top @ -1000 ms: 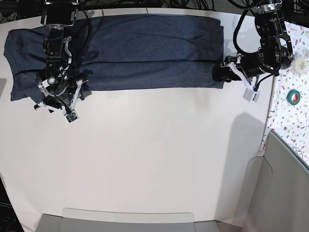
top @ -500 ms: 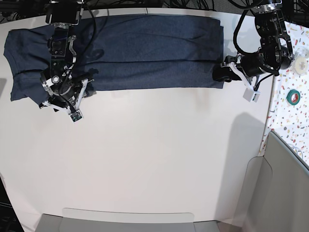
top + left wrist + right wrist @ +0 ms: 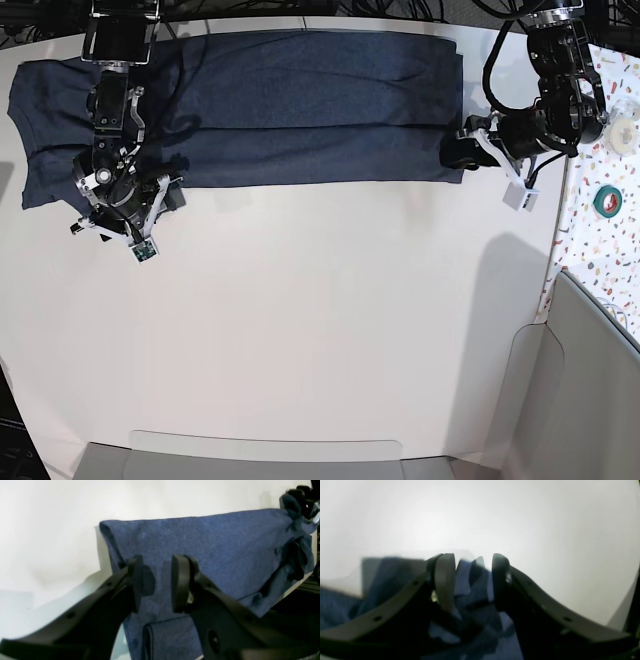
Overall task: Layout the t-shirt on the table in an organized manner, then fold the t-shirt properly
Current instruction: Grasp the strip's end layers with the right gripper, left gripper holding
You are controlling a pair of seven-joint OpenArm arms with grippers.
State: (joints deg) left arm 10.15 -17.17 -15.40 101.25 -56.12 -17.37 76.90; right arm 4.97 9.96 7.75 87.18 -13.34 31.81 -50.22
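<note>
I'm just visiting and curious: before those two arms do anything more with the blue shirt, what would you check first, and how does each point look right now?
1. t-shirt folded into a long band on the table: ok.
2. left gripper at the shirt's end edge, jaws apart: ok.
3. Cloth pinched by the left gripper: cannot tell.
4. right gripper has cloth between its jaws: ok.
5. Band smooth: not ok, bunched near the right gripper.

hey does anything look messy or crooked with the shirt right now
Mostly tidy: the t-shirt lies as a long folded band along the table's far edge. The end by the right claw is bunched and uneven, and wider than the rest.
</note>
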